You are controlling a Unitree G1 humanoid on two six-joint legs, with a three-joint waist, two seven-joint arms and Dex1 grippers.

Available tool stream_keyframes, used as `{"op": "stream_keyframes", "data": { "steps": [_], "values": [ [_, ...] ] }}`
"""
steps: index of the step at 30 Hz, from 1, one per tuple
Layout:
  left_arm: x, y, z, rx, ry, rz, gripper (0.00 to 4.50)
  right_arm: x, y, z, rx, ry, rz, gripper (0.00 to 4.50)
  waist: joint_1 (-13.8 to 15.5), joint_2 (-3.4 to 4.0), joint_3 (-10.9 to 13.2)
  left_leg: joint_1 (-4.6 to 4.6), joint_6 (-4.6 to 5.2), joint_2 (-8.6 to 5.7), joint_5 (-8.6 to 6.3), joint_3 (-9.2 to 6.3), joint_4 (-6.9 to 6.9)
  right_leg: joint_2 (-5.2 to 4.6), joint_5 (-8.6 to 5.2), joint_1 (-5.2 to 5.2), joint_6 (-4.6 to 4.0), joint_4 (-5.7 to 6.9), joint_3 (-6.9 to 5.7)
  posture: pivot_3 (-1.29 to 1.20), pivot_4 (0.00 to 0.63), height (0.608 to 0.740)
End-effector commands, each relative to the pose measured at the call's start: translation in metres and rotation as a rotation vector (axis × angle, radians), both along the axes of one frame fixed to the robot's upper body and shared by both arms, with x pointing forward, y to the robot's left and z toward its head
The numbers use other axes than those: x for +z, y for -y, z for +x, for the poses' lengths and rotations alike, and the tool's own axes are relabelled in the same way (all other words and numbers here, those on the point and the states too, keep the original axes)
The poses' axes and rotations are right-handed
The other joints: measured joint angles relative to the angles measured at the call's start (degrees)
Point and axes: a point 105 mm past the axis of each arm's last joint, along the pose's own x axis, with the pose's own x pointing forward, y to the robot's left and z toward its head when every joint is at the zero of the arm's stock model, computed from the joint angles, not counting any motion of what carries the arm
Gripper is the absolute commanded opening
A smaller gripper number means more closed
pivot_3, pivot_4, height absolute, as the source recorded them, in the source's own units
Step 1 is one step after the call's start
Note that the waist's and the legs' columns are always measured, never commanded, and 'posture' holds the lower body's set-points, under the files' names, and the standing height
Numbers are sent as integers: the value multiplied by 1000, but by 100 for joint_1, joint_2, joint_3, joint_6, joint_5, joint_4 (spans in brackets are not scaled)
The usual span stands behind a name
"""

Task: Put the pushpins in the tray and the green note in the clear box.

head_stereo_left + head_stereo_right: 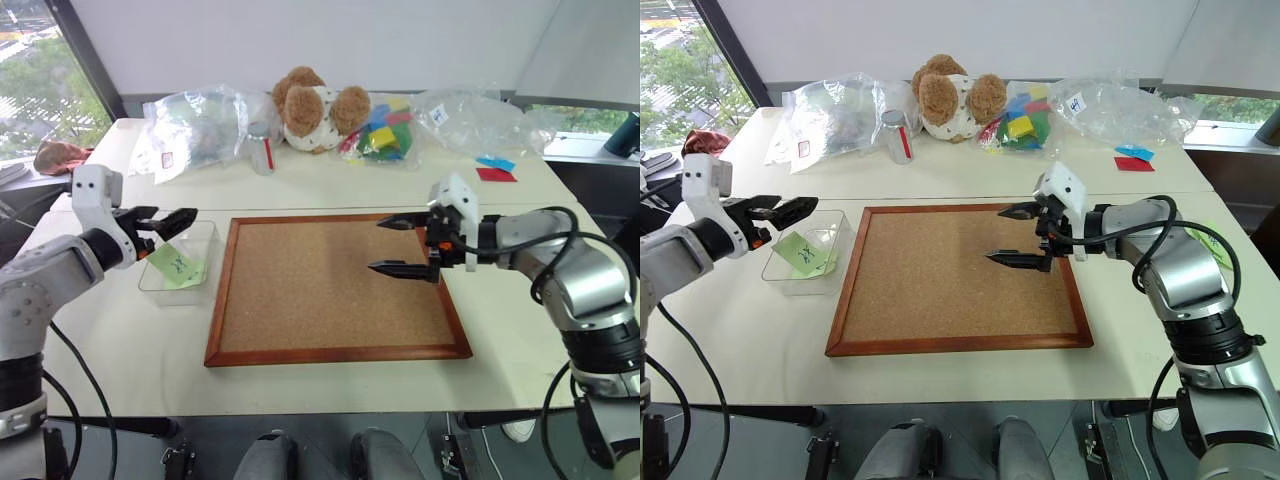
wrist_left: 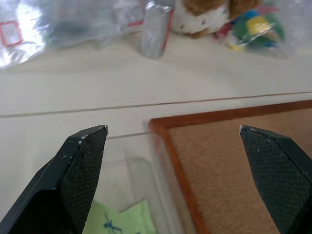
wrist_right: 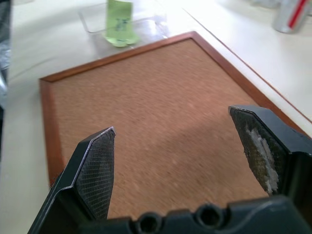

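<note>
The green note [image 1: 177, 265], a light-green slip with dark scribbles, lies inside the clear box [image 1: 150, 285] on the table's left side. My left gripper [image 1: 188, 222] hovers just above the box, open, with nothing between its fingers. In the left wrist view the green note [image 2: 122, 222] shows below the spread fingers, inside the clear box [image 2: 141, 170]. My right gripper [image 1: 376, 244] hangs open and empty over the right half of the corkboard [image 1: 330, 290]. The pushpins and the tray are out of view.
The wood-framed corkboard fills the table's middle. Along the back stand a teddy bear [image 1: 312, 108], a silver can [image 1: 262, 152], crinkled clear bags [image 1: 195, 125] and a bag of coloured blocks [image 1: 385, 135]. Red and blue slips [image 1: 495, 168] lie back right.
</note>
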Motion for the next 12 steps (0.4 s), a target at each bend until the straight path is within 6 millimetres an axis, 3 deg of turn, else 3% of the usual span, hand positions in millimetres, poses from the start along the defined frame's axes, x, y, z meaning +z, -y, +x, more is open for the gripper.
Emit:
{"op": "stream_keyframes", "data": {
  "steps": [1, 5, 12],
  "values": [
    [32, 17, -15, -133, 102, 5, 4435, 12, 10, -1, -26, 46, 0, 4075, -5, 0, 0, 0, 0, 0, 0, 0, 0, 0, 0, 1, 0, -1, 0, 0, 150, 740],
    [26, 43, -42, -365, 91, 37, 4435, 10, 22, -7, -52, 17, -12, 4075, -7, 0, 1, 1, 0, 0, 0, 1, -1, -1, 0, 1, 0, -1, 0, 0, 150, 740],
    [3, 57, -67, -545, 28, 84, 4435, 0, 35, -17, -81, -25, -43, 4075, -8, 2, 2, 4, 20, 0, -11, 1, -13, -1, -1, 0, -2, -4, 0, 0, 150, 740]
  ]
}}
